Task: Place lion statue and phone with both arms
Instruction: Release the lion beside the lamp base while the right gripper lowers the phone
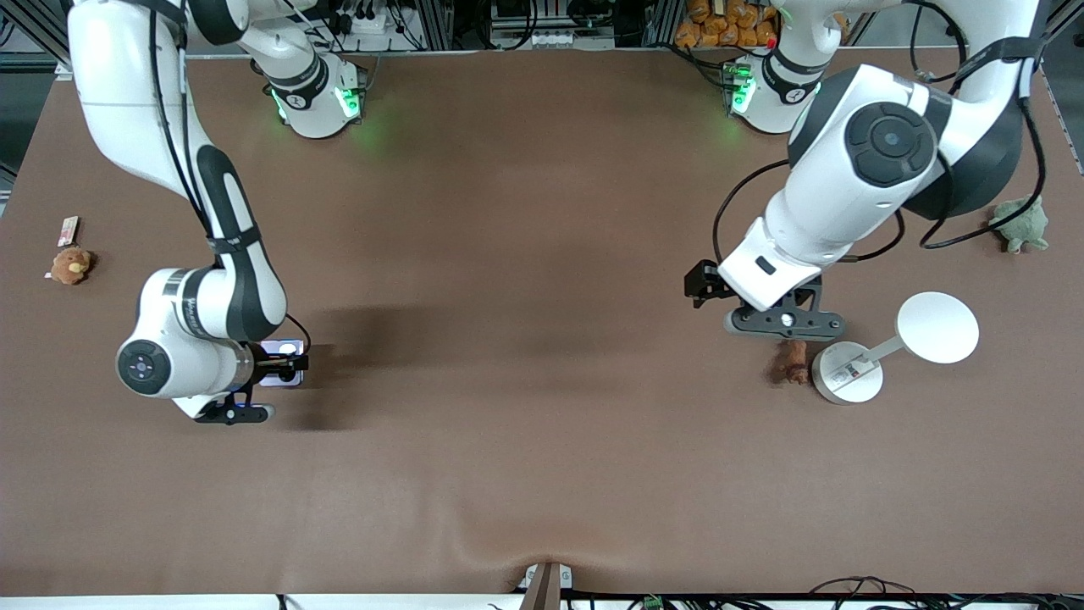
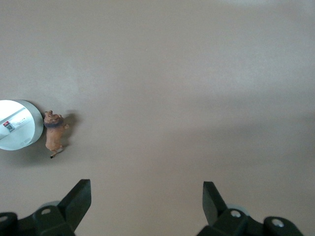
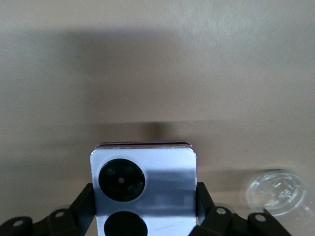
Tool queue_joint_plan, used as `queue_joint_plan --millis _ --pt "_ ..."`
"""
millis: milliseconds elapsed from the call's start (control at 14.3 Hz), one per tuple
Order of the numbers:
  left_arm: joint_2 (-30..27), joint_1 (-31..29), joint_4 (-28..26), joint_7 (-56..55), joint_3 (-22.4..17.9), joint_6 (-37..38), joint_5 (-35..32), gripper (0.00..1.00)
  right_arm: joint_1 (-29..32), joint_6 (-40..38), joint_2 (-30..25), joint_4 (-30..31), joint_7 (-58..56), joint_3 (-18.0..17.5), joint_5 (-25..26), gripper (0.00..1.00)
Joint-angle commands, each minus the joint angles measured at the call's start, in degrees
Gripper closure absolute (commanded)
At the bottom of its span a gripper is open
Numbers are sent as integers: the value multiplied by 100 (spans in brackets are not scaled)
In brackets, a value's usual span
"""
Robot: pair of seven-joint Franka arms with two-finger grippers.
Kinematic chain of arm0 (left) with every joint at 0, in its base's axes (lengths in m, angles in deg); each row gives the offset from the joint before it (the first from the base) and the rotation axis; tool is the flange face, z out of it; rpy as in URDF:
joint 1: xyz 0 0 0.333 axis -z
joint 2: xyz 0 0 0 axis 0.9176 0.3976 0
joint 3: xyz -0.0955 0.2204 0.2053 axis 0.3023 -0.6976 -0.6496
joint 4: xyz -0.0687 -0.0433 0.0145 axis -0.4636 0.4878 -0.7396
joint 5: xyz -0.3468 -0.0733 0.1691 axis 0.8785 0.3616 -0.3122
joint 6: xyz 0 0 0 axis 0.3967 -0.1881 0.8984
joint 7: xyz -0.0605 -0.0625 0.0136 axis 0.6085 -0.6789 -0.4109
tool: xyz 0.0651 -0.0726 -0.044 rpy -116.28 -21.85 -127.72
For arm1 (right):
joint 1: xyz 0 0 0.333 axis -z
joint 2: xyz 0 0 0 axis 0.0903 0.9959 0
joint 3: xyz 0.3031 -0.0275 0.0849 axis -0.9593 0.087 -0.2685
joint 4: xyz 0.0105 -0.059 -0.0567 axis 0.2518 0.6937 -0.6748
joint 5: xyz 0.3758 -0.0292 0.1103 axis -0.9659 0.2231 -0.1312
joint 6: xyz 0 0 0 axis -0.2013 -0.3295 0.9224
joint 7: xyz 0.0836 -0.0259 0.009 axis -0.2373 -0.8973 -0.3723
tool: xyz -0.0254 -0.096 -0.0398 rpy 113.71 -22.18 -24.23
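- Table: a brown surface with both arms reaching over it, one toward each end.
- Left gripper: it hovers over the table at the left arm's end, just beside the lion statue and a white lamp; in the left wrist view its fingers stand wide apart with nothing between them.
- Right gripper: low at the right arm's end, its fingers clamped on the two sides of the phone.
- Phone: pale lavender-white, camera circles facing up, held by the right gripper; it is lifted clear of the table.
- Lion statue: it lies on the table touching the lamp's round base, ungrasped.
- Progress, as a judgement: the phone is secured but not yet released at its place; the lion's pick-up appears not yet begun, so most of the task remains.
- Bystanders: a green plush turtle and a brown plush toy near opposite table ends.
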Motion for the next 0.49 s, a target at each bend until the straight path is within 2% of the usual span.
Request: queue_joint_plan --millis 0,140,210,280,421 --pt "-170 -47 125 10 -37 438 -159 0 188 10 99 -51 -43 -89 4 52" --pt "-162 -169 571 18 -46 867 -406 0 223 18 161 -42 -43 -89 4 37" --pt "-162 -204 687 45 -46 1000 -415 0 293 19 178 -51 -52 -89 4 27" --pt "-162 -266 697 114 -46 1019 -398 0 311 10 170 -42 -60 -89 4 0" --pt "-205 -345 697 168 -28 1036 -380 0 250 -69 83 -77 -60 -89 4 0"
